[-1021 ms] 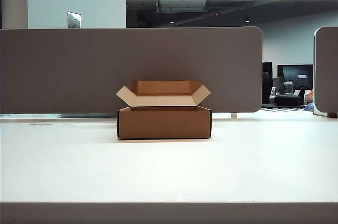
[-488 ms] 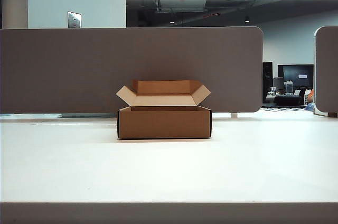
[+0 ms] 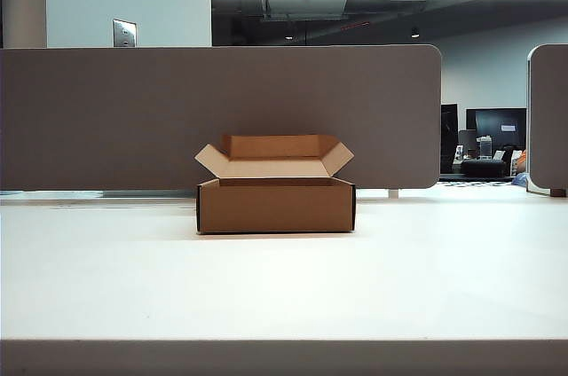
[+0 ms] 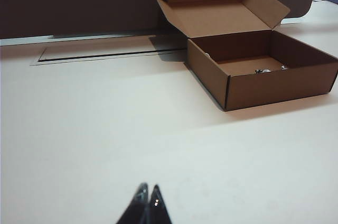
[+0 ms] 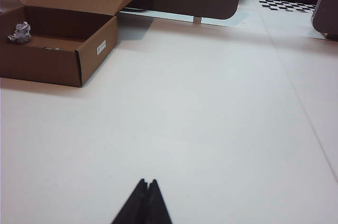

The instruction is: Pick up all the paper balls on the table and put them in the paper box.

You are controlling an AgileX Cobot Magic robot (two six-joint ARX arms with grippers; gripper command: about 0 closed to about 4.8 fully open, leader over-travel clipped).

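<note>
The brown paper box [image 3: 275,205] stands open on the off-white table [image 3: 284,287], in front of the partition, flaps spread. Inside it lies a crumpled paper ball [image 5: 19,32] by the left wall, and bits of paper balls [image 4: 262,70] show over the box rim [image 4: 280,76]. No paper ball shows on the table surface. My left gripper [image 4: 148,188] is shut and empty above bare table, well short of the box [image 4: 261,71]. My right gripper [image 5: 147,183] is shut and empty too, far from the box [image 5: 58,49]. Neither arm appears in the exterior view.
A grey-brown partition panel [image 3: 222,114] runs behind the box, with a second panel [image 3: 548,119] at the far right. A cable slot [image 4: 105,54] lies in the table by the partition.
</note>
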